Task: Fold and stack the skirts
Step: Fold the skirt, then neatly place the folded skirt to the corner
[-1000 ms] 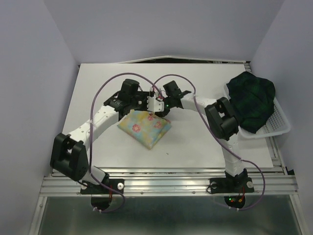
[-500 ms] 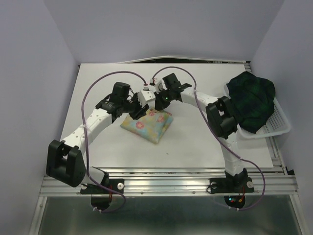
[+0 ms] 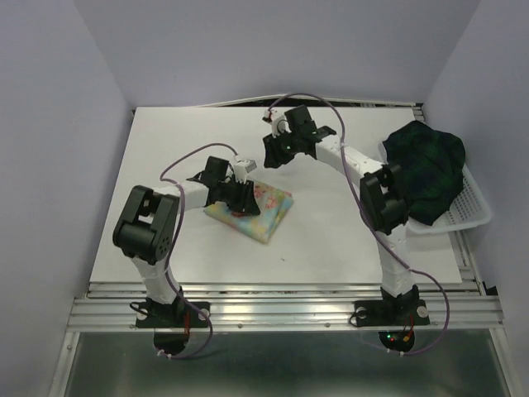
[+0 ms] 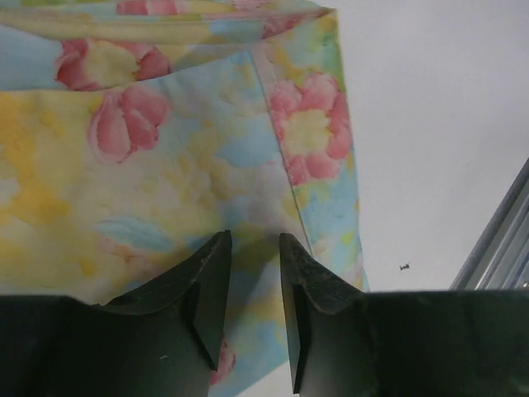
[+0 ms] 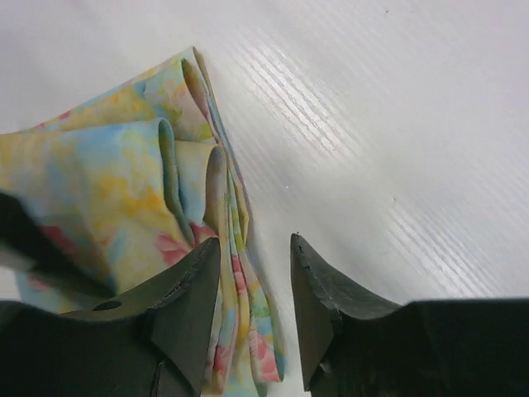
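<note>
The pale yellow floral skirt (image 3: 269,211) lies folded in a small wedge at the table's middle. It fills the left wrist view (image 4: 165,165) and shows its layered fold edges in the right wrist view (image 5: 107,174). My left gripper (image 3: 242,197) sits low over the skirt's left part, jaws a narrow gap apart with nothing between them (image 4: 254,240). My right gripper (image 3: 271,155) is open and empty, raised behind the skirt's far corner (image 5: 254,240). The dark green-and-navy plaid skirt (image 3: 426,169) lies bunched in the basket at the right.
The white mesh basket (image 3: 473,213) stands at the table's right edge. The left arm's elbow is folded back toward the near left. A small dark speck lies on the table in front of the floral skirt (image 3: 282,260).
The right gripper has drawn back and up, away from the floral skirt. The left arm has folded in, and its gripper has come down over the skirt's left part.
</note>
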### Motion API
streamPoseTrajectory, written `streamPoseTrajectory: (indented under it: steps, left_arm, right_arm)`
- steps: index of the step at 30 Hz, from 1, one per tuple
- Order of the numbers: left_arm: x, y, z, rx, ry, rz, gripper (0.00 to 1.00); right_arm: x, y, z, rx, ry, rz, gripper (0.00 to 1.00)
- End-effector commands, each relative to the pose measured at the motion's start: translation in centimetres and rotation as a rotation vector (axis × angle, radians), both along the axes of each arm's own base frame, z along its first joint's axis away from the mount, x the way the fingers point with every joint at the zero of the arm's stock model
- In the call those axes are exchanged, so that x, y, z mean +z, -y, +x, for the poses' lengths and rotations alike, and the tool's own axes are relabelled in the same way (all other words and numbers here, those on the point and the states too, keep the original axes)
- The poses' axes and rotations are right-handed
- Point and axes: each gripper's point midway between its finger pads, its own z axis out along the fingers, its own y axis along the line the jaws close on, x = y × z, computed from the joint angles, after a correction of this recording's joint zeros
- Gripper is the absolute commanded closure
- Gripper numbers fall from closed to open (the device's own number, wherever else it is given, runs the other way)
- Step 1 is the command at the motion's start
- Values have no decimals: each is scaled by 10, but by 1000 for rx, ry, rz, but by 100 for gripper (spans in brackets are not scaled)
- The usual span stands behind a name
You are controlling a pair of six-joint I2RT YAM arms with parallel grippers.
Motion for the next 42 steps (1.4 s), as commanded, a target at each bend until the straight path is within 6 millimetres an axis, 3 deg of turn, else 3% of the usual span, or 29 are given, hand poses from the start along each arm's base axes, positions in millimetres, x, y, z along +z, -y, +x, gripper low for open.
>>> streamPoseTrajectory:
  steps: [1, 2, 3, 5, 6, 7, 8, 9, 11, 13, 16, 19, 22, 23, 24, 25, 26, 27, 28, 30, 31, 33, 34, 37, 42]
  left_arm:
    - [-2, 14, 35, 93, -137, -146, 61]
    - [4, 18, 49, 115, -153, -176, 61]
    - [3, 15, 58, 136, -167, -184, 61]
    - [-2, 18, 72, 154, -164, -216, 61]
    - [1, 19, 81, 172, -172, -239, 61]
    - [-8, 19, 84, 178, -196, -241, 61]
    - [-5, 21, 94, 177, -177, -260, 61]
    - [-4, 20, 98, 194, -198, -282, 61]
    - [-2, 20, 104, 194, -192, -298, 60]
    - [13, 18, 106, 190, -154, -308, 55]
    - [33, 9, 109, 208, -56, -289, 44]
    - [87, -14, 119, 298, 131, -229, 39]
    - [113, -37, 125, 457, 234, -118, 33]
    - [113, -41, 120, 474, 236, -60, 33]
    - [113, -32, 112, 470, 245, -30, 32]
    - [121, -40, 112, 534, 280, 12, 32]
    - [114, -39, 103, 541, 270, 42, 32]
    - [112, -25, 91, 511, 275, 59, 32]
    - [108, -26, 86, 527, 279, 103, 33]
    - [92, -21, 74, 548, 253, 174, 32]
    - [84, -15, 68, 538, 236, 199, 32]
    - [60, -17, 63, 563, 180, 252, 32]
    - [51, -21, 66, 583, 178, 282, 33]
    - [43, -23, 73, 613, 146, 334, 33]
    - [6, -14, 65, 574, 62, 407, 34]
  right_arm:
    - [87, 8, -9, -24, 20, 149, 54]
    - [74, 9, -23, -27, -46, 158, 54]
    - [84, 6, -39, 4, -87, 208, 54]
    - [86, -2, -57, -2, -189, 297, 53]
    - [73, -1, -83, 23, -287, 332, 53]
    - [71, -3, -93, 3, -360, 377, 53]
    - [76, -8, -92, 18, -339, 436, 52]
    - [60, -6, -107, 3, -428, 455, 50]
    - [49, -8, -106, 11, -429, 473, 49]
    - [30, -11, -101, -18, -470, 458, 48]
    - [17, -12, -76, -80, -385, 447, 48]
    - [-21, -3, -50, -217, -374, 382, 49]
    - [-39, 0, -39, -257, -397, 362, 49]
    - [-34, -2, -39, -249, -402, 378, 49]
    - [-22, -6, -41, -223, -411, 406, 48]
    - [-12, -9, -43, -216, -428, 435, 46]
    - [6, -14, -43, -184, -411, 476, 44]
    - [38, -19, -53, -102, -408, 532, 38]
    - [61, -22, -56, -70, -397, 579, 33]
    - [96, -21, -64, -18, -344, 618, 21]
    - [124, -18, -69, 6, -285, 638, 18]
    - [139, -2, -64, -19, -244, 634, 3]
    - [153, 6, -62, -12, -187, 626, 0]
    - [150, 38, -46, -90, -117, 547, 0]
    - [139, 90, -19, -250, -28, 423, 0]
